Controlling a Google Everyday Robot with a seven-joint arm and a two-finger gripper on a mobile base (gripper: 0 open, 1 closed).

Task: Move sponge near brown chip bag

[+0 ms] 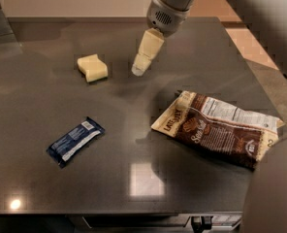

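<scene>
The sponge (92,67), a small pale yellow foam block with wavy sides, lies on the dark table at the back left. The brown chip bag (221,127), crinkled brown and cream with white lettering, lies flat at the right. My gripper (139,68) hangs from the arm at the top centre, its cream fingers pointing down and left, just right of the sponge and above the table. It holds nothing.
A dark blue wrapped bar (75,141) lies at the front left. The dark table (134,178) has its front edge at the bottom and its right edge past the bag. A grey rounded shape (274,193) fills the lower right corner.
</scene>
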